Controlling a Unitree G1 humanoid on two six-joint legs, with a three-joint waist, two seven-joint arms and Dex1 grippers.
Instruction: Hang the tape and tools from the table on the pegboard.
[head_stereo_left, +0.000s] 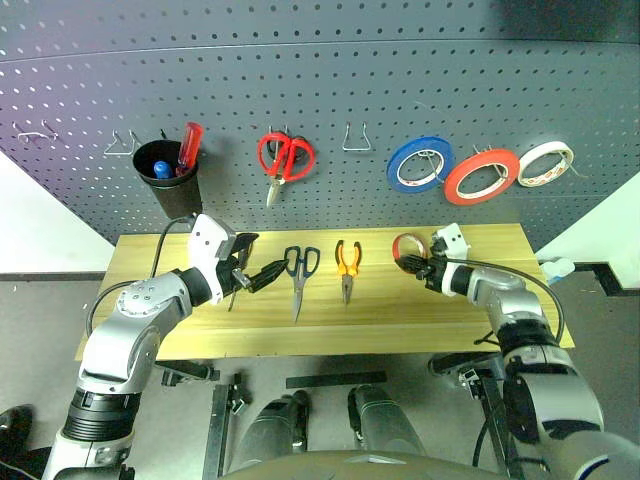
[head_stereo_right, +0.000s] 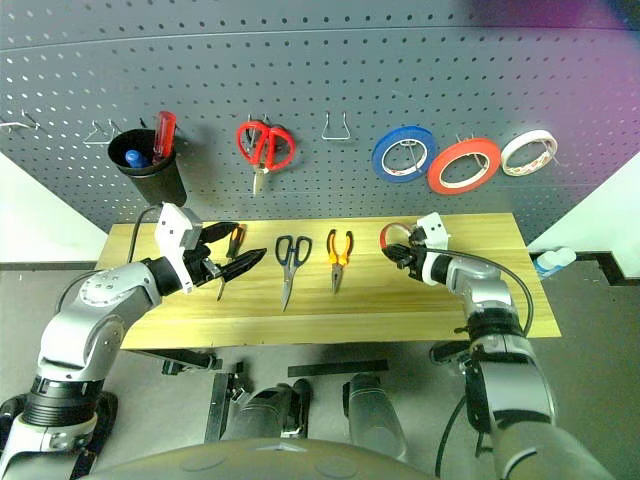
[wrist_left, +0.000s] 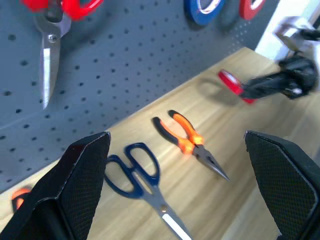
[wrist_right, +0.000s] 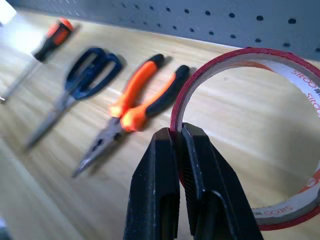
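My right gripper (head_stereo_left: 414, 262) is shut on the rim of the red-orange tape (wrist_right: 240, 57), which stands on edge, just off the table (head_stereo_left: 400, 320) at its back right. The scissors (head_stereo_left: 299, 270) with dark blue handles and the orange-and-black pliers (head_stereo_left: 347, 262) lie side by side mid-table. The small screwdriver (head_stereo_right: 232, 246) lies left of them, under my left gripper (head_stereo_left: 253, 271), which hovers open and empty above the wood. The dark grey pegboard (head_stereo_left: 320, 80) rises behind the table.
On the pegboard hang red-handled scissors (head_stereo_left: 285, 157), a blue roll (head_stereo_left: 418, 165), another red-orange roll (head_stereo_left: 481, 176), a white roll (head_stereo_left: 546, 163) and a black cup (head_stereo_left: 170, 178) holding a red screwdriver. A bare wire hook (head_stereo_left: 355, 140) sits between the scissors and the blue roll.
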